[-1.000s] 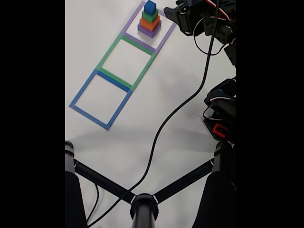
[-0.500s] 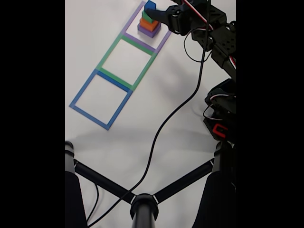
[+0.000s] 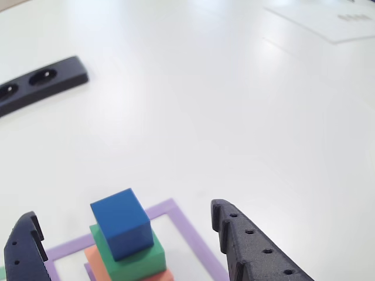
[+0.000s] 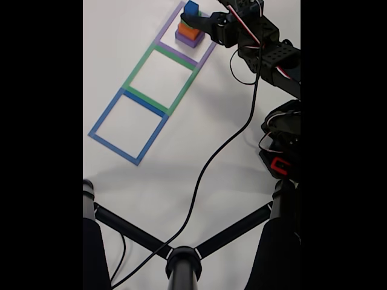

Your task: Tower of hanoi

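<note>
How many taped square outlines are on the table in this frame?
3, in one touching row in the fixed view: the purple square farthest, around the block stack; the green square in the middle; the blue square nearest.

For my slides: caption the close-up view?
Open gripper straddling the blue cube atop a stack in the purple square.

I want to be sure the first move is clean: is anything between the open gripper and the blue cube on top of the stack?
Nothing visible. In the other view the gripper is open, a finger on each side of the blue cube, with only bare gaps between. The cube sits uncovered on the green block.
</note>
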You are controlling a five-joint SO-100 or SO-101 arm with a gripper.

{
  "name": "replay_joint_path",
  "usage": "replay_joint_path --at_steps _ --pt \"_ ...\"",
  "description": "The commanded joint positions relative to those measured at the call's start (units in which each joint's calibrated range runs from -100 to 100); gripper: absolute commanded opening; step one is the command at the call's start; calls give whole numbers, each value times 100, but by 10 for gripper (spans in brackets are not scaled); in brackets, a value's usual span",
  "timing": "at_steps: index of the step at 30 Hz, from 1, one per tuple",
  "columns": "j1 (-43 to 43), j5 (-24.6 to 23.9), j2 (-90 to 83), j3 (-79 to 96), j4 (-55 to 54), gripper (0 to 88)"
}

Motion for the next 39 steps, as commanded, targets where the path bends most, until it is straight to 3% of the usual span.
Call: replay_joint_path --at_steps 1,17,39 --pt "-106 0 370 -82 -734 344" --pt "-304 0 1684 -554 -1672 327" --pt "-495 0 2165 -854 -1875 244"
